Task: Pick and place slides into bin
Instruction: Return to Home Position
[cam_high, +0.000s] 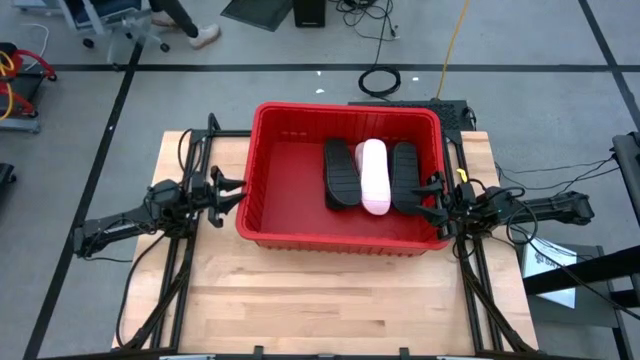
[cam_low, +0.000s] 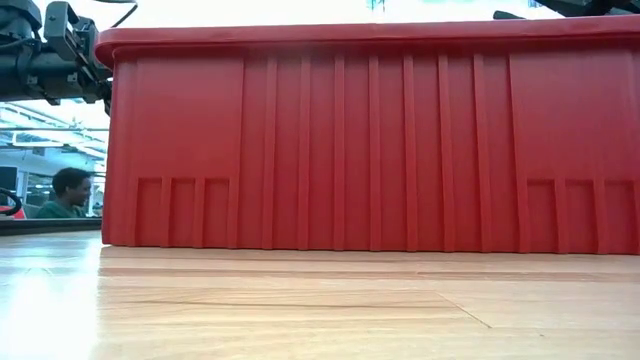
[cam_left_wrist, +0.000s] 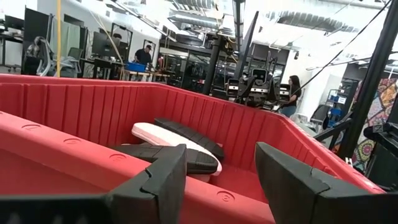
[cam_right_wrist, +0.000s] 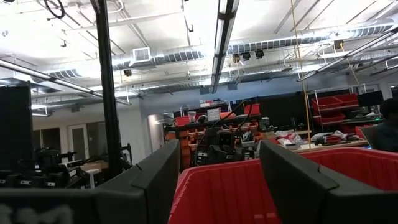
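The red bin (cam_high: 270, 225) stands on the wooden table and fills the low view as a ribbed red wall (cam_low: 370, 140). Inside it, toward its right half, lie two black slides (cam_high: 340, 172) (cam_high: 404, 176) with a pale pink slide (cam_high: 375, 175) between them; the left wrist view shows the pink slide (cam_left_wrist: 155, 134) and black slides (cam_left_wrist: 161, 154) on the bin's floor. My left gripper (cam_high: 236, 191) (cam_left_wrist: 221, 180) is open just outside the bin's left wall. My right gripper (cam_high: 432, 200) (cam_right_wrist: 217, 180) is open at the bin's right rim, tipped upward.
The bare wooden tabletop (cam_high: 330, 300) spreads between the bin and the near edge. Black frame struts (cam_high: 165, 270) (cam_high: 490, 290) run along both sides of the table. Cables (cam_high: 380, 80) lie on the floor beyond the far edge. People show in the room behind.
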